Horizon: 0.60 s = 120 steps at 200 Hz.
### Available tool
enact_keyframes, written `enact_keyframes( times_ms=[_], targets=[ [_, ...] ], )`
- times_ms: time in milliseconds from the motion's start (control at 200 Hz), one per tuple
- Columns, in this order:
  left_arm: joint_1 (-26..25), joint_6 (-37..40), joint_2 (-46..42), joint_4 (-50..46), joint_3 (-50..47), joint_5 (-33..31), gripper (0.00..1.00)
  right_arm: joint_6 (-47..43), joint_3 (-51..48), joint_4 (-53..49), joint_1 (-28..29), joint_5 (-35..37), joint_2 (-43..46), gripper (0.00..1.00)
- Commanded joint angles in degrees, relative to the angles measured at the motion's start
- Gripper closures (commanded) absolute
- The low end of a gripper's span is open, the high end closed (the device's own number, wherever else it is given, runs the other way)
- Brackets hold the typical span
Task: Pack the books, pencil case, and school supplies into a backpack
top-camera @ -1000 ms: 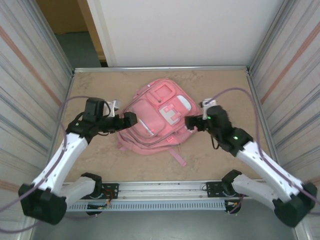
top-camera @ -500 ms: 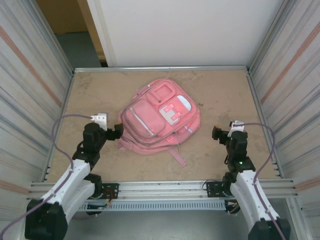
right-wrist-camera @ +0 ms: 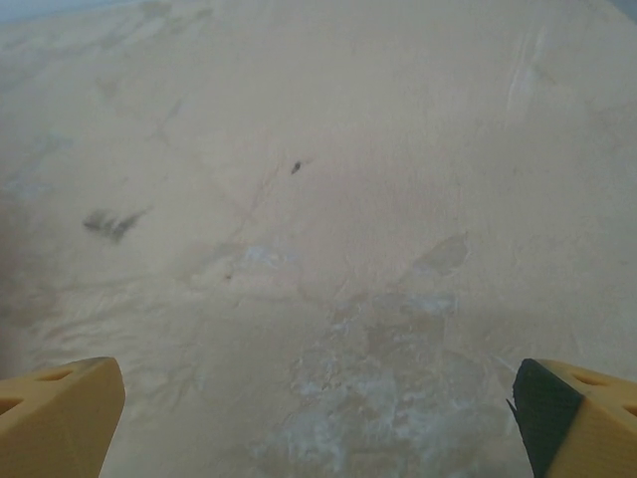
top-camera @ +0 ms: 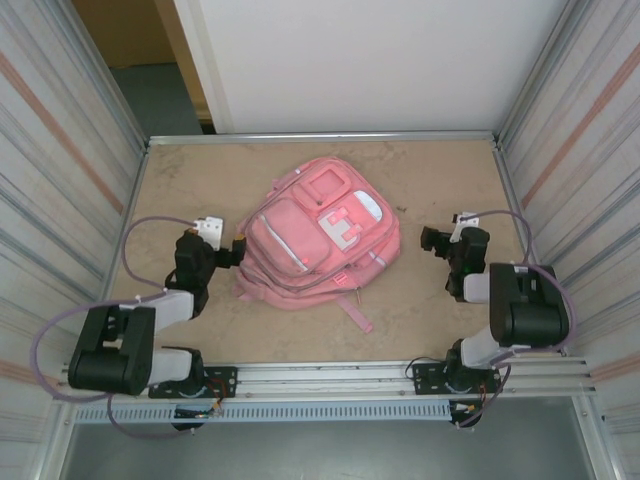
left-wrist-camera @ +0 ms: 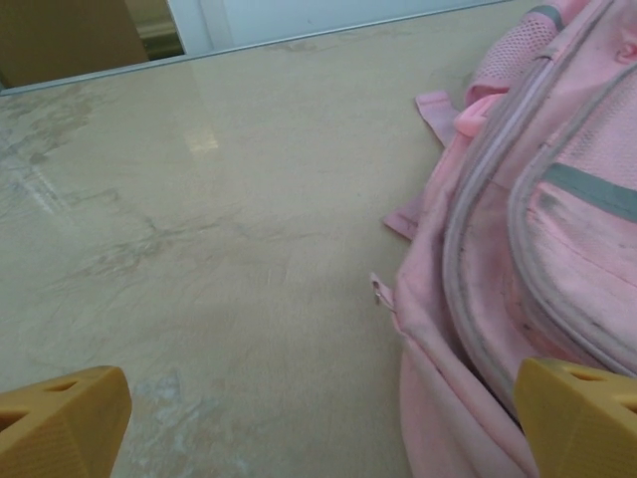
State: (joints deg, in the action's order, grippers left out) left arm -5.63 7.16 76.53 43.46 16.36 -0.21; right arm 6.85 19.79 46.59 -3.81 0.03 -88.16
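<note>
I see pink backpack point(top-camera: 320, 235) flat on table point(top-camera: 450, 170), front pockets up, one strap point(top-camera: 356, 312) poking out toward me. L gripper point(top-camera: 236, 252) low, just beside backpack's left edge – fingers point(left-wrist-camera: 60, 418) wide apart, empty; wrist cam shows backpack's zip side close by one finger. R gripper point(top-camera: 432, 240) off to backpack's right, not touching – fingers wide apart too, empty, bare tabletop under it. Both arms folded up near their bases

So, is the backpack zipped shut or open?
Shut, as far as shows: the backpack lies flat, front pockets up, with no gap from above, and the zip lines in the left wrist view run closed.
</note>
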Motion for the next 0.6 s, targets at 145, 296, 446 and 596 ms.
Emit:
enact_keyframes(
  times_ms=[145,296,446,596],
  targets=[
    [5.1,-0.7,10.2,6.9,4.7,8.1,0.01,-1.2,3.6,-1.0,1.5,2.0,0.1,0.00],
    [6.3,-3.6,9.9,1.7,7.1,6.4,0.01,-1.6,3.7,-1.1,1.5,1.1,0.0,0.01],
    [5.7,-3.2,10.3,2.3,7.2,5.3,0.01,-1.6,3.9,-1.1,1.5,1.0,-0.1,0.01],
    [5.7,-3.2,10.1,1.7,7.2,5.3,0.01,-1.7,4.0,-1.3,1.5,0.9,-0.2,0.00]
  ],
)
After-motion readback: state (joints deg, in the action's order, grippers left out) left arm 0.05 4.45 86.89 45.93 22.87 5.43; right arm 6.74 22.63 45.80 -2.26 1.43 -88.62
